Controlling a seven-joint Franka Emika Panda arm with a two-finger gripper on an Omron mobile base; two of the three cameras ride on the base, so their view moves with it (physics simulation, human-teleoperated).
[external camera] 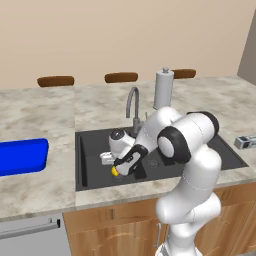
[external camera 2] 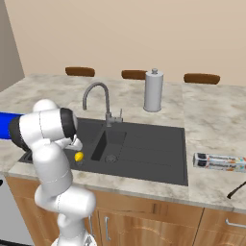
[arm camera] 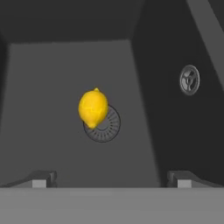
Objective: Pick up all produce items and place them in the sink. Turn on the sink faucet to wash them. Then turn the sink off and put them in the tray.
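1. A slim grey metal gooseneck faucet (external camera 2: 98,98) stands at the back rim of the black matte double-basin sink (external camera 2: 144,149); a tall white paper-towel roll (external camera 2: 153,90) stands just behind it on the speckled stone counter (external camera 2: 206,115).
2. A foil-wrapped roll (external camera 2: 218,162) lies right of the sink; a bright blue shallow tray (external camera: 22,156) sits well to its left.
3. The small yellow lemon (arm camera: 92,107) lies in the large basin, overlapping the round drain (arm camera: 105,127).
4. The two-finger gripper (arm camera: 111,178) hangs above the lemon, jaws spread wide, gripping nothing.

Glossy white rounded arm (external camera: 192,165) segments joined by black bands at the joints.
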